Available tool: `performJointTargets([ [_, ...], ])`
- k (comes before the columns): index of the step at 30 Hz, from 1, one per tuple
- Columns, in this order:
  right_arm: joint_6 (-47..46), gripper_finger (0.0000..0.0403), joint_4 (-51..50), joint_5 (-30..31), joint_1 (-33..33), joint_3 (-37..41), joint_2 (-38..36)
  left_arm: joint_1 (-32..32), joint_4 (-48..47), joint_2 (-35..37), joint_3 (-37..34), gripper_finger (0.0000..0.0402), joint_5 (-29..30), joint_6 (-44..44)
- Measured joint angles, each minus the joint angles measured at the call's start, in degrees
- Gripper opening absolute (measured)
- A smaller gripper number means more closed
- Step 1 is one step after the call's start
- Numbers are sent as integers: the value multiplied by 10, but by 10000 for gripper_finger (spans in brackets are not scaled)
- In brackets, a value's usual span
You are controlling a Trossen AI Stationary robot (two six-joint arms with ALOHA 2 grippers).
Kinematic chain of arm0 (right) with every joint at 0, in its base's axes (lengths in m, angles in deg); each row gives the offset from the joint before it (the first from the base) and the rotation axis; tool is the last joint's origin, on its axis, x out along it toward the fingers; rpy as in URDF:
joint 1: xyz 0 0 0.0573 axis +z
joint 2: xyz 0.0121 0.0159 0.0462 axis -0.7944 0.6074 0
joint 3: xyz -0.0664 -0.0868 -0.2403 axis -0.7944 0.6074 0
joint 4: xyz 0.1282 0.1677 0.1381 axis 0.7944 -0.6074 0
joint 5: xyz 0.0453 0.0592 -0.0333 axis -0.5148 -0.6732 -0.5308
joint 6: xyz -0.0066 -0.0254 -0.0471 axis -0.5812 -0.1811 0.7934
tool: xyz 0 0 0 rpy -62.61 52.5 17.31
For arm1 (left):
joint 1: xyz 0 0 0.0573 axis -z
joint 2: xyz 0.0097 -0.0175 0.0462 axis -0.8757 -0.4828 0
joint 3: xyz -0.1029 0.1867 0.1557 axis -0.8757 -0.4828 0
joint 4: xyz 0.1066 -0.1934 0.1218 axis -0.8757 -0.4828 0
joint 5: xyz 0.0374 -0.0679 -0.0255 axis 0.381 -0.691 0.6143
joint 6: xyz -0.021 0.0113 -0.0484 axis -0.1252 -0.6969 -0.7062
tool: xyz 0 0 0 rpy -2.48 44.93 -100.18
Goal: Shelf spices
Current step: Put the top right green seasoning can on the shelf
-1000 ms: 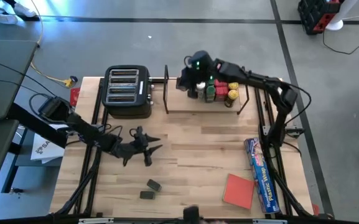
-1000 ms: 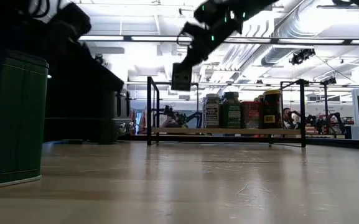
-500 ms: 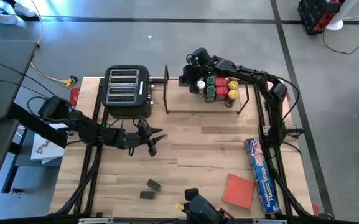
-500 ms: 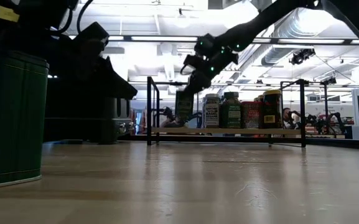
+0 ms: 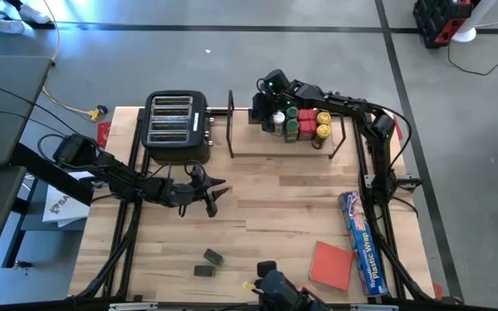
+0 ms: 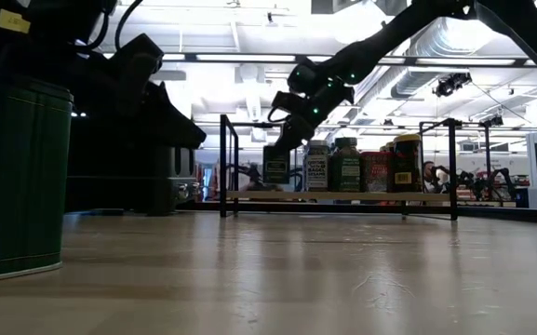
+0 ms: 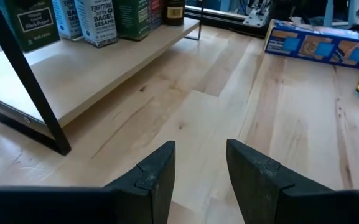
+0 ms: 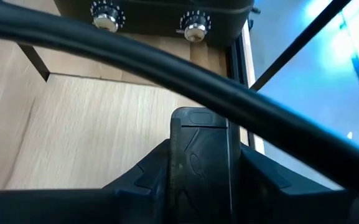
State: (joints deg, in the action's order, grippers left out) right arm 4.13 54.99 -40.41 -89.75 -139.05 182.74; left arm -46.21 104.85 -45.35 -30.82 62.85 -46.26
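A: Where is the black tin (image 8: 201, 162)?

B: The right hand (image 5: 257, 111) is pinching it. It sits on the shelf (image 5: 261, 147) board now, just beside the other jars (image 5: 302, 123). A second ago it hung in the air above the board.

A: So it has come down?

B: Yes. I think the hand only has to let go and pull back.

A: And the other hand?

B: The left hand (image 7: 199, 171) is spread and holds nothing. It hangs over the desk (image 5: 266, 216) in front of the toaster (image 5: 177, 128). It came closer to the shelf.

A: Is more left to do?

B: Two small dark tins (image 5: 207, 263) lie on the near side of the desk. They may go next.
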Motion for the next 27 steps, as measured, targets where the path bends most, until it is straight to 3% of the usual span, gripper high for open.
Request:
performJointTargets([
  [12, 1, 145, -13, 8, -3, 0, 1, 0, 0, 0, 0, 138, -16, -4],
  [15, 1, 148, -13, 39, -4, 0, 1, 0, 0, 0, 0, 138, -16, -4],
  [27, 1, 221, -4, 74, -4, 0, 1, 0, 0, 0, 0, 138, -17, -4],
])
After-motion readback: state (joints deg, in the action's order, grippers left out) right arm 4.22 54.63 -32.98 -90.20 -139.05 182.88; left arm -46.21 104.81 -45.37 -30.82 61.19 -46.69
